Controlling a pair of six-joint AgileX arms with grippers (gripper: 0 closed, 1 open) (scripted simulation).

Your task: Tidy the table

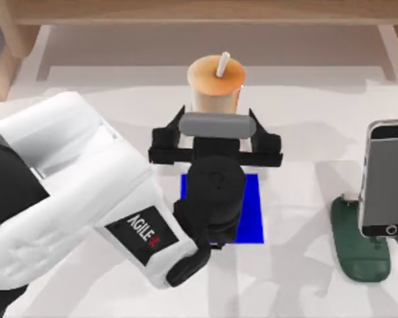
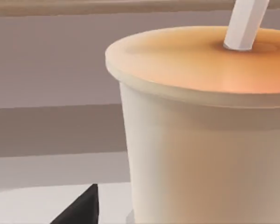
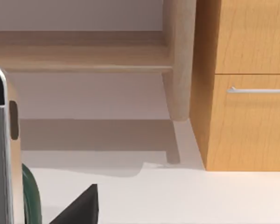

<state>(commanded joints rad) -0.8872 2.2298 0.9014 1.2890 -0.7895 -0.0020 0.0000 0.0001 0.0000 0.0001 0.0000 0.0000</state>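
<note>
Orange-lidded cup [image 1: 215, 83] sits just beyond left gripper [image 1: 215, 126] fingers.

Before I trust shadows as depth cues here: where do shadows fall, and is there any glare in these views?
Top view: soft grey shadows spread over the table around the green stand and right of the blue mat; no harsh glare. Left wrist view: the cup has a warm glow on its orange lid, the wall below shaded. Right wrist view: a shadow band under the shelf.

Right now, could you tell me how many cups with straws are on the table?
1: the cup stands on the table just beyond the left gripper, behind the blue mat.
</note>
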